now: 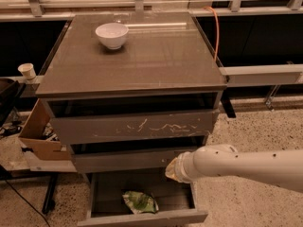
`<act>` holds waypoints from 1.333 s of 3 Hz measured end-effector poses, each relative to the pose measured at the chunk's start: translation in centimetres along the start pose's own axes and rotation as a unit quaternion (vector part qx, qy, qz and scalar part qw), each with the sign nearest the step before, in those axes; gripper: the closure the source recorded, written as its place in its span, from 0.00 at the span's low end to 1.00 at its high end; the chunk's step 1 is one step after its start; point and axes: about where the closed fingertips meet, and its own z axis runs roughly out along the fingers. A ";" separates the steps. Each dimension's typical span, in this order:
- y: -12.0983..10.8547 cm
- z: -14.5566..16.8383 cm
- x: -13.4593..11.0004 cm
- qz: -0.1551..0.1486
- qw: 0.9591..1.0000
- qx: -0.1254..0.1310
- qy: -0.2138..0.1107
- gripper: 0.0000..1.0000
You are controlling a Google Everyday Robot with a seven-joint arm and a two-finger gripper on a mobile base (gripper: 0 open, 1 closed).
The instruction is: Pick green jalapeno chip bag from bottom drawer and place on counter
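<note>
The green jalapeno chip bag (139, 202) lies wrinkled on the floor of the bottom drawer (142, 218), which is pulled open at the base of the cabinet. My gripper (171, 170) is at the end of the white arm that reaches in from the right. It hovers above the drawer's right half, just in front of the middle drawer's front, up and to the right of the bag and apart from it. The counter (156, 56) is the glossy grey-brown top of the cabinet, with a white bowl (111, 34) at its back left.
The scratched upper drawer front (137, 126) juts out above the middle drawer. An open cardboard box (40, 134) and a paper cup (27, 71) stand to the left. An orange cable (217, 32) hangs at the back right, next to a grey rail (262, 72).
</note>
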 end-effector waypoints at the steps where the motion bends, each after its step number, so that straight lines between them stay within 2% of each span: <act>1: 1.6 4.8 1.0 0.010 0.999 -0.037 -0.001 1.00; 2: 1.6 4.8 1.0 0.010 0.999 -0.037 -0.001 1.00; 3: 4.3 10.0 3.4 0.020 0.997 -0.076 -0.014 1.00; 4: 6.9 15.0 5.0 0.027 0.994 -0.101 -0.031 1.00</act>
